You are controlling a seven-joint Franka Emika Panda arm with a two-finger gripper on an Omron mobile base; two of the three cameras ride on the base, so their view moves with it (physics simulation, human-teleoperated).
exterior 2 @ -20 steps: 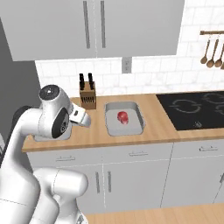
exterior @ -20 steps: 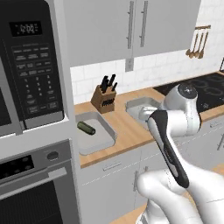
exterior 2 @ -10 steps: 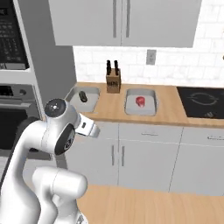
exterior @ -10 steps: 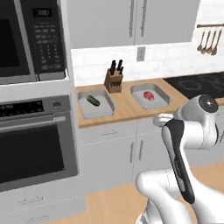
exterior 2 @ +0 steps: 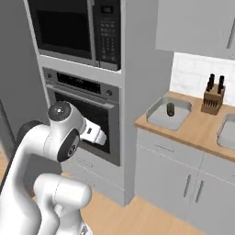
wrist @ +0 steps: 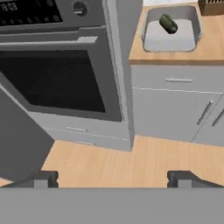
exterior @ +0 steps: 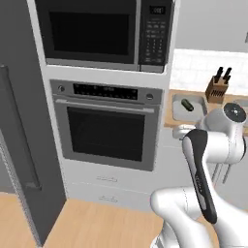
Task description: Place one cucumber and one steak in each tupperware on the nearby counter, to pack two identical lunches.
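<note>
In the left base view, I am facing a tall grey column housing a microwave (exterior: 104,31) above a built-in oven (exterior: 107,127). To its right the wooden table (exterior: 170,116) is carrying a grey tupperware (exterior: 188,108) with one dark-green cucumber (exterior: 187,104) lying inside it, and a knife block (exterior: 217,87) is standing just behind.

In the right base view, the same tupperware (exterior 2: 161,120) is sitting at the table's (exterior 2: 202,131) near end beside the oven column, the cucumber (exterior 2: 170,109) resting toward its back, the knife block (exterior 2: 212,97) near it on the right.

In the hand view, my end effector (wrist: 113,178) is standing wide with nothing between its tips, hanging over the wooden floor (wrist: 144,164) in front of the oven (wrist: 54,74). The tupperware (wrist: 192,22) and cucumber (wrist: 168,23) are sitting well apart from it, at the upper right.
</note>
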